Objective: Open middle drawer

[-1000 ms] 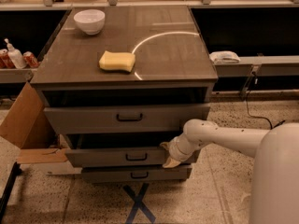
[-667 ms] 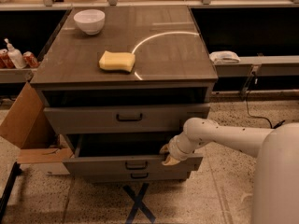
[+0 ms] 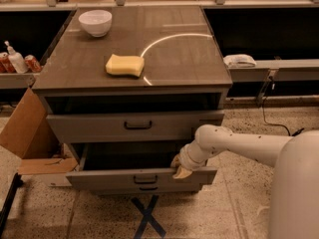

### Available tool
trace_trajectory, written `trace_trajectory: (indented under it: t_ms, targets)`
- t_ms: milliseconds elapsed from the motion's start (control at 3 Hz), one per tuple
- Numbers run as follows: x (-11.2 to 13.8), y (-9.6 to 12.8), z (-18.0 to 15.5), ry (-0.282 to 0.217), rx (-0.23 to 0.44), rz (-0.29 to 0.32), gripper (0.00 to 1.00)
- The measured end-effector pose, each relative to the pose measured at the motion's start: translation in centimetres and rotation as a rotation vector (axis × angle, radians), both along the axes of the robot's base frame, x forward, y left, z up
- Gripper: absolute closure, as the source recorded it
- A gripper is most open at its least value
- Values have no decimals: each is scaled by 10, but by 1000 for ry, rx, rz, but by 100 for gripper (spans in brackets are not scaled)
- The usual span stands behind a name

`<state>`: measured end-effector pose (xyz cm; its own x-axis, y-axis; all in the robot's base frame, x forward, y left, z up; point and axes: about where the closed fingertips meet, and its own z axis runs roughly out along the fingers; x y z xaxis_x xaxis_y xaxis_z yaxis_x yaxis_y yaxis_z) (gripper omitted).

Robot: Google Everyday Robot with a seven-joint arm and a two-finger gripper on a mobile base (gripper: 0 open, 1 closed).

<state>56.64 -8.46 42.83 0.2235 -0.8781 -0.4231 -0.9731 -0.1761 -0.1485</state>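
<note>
Since the grey-brown wooden middle drawer (image 3: 99,179) with the small black bar handle (image 3: 145,179) is already sitting well out, at 6 o'clock from the taller top drawer front (image 3: 89,127), I'm thinking the trick is pulling straight and level toward 6 o'clock. The contact is off-centre, so it could be racking on its runners. The robot's gripper (image 3: 180,170) is touching the front's top edge, around 2 o'clock from the handle. It's slightly open, but I honestly can't tell whether it's clamped on or actually gripping anything.
</note>
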Motion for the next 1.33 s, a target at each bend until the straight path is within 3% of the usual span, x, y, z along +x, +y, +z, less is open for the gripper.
trace_trajectory:
  t_ms: [1000,1333]
  targets:
    - [-2,2,-2,6,1,3,12]
    - [-3,3,-4,9,2,5,0]
